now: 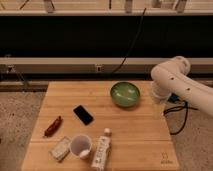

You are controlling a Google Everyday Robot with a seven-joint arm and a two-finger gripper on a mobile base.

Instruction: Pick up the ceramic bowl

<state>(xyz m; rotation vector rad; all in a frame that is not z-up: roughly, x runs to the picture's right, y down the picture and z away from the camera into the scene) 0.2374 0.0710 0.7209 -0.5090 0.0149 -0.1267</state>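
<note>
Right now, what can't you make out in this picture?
- Bottle: label too blurred to read.
- Cup: contents too blurred to tell.

Reaches in from the right edge as a white rounded arm [176, 80], bent high; hangs the gripper [158, 97] at centre right.
</note>
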